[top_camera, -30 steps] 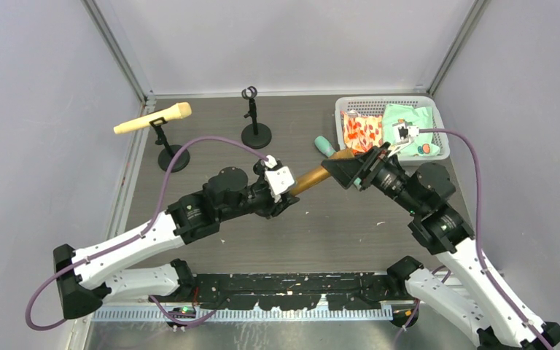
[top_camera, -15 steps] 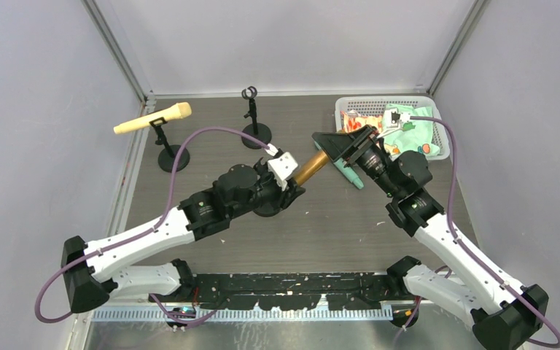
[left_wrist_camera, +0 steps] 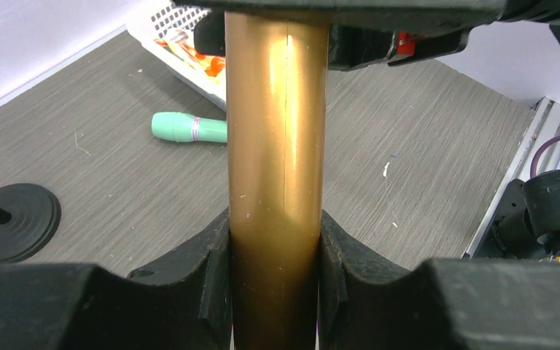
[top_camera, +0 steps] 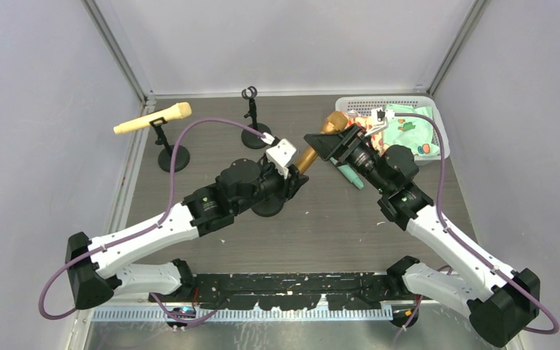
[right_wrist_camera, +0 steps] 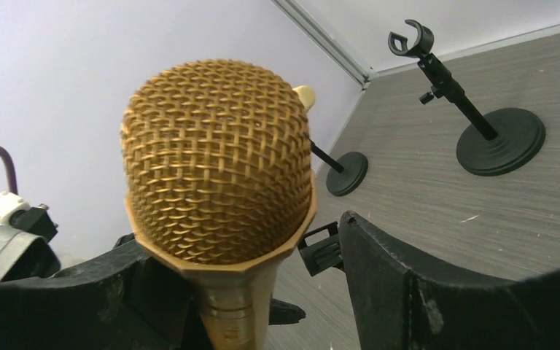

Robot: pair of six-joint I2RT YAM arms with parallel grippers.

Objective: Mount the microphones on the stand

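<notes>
One of three done: cream mic (top_camera: 153, 117) on stand (top_camera: 169, 149). Your left end effector (left_wrist_camera: 275, 248) clamps gold mic (left_wrist_camera: 275, 146), right end effector (right_wrist_camera: 240, 240) looks released. Mint mic (left_wrist_camera: 189, 127) lies untouched on worktop (top_camera: 321, 233).

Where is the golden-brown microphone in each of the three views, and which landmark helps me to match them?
Top: golden-brown microphone, near the centre.
Left wrist: its shaft, upright, in the centre.
Right wrist: its mesh head, left of centre.
Landmark: empty stand, in top and right wrist only.
</notes>
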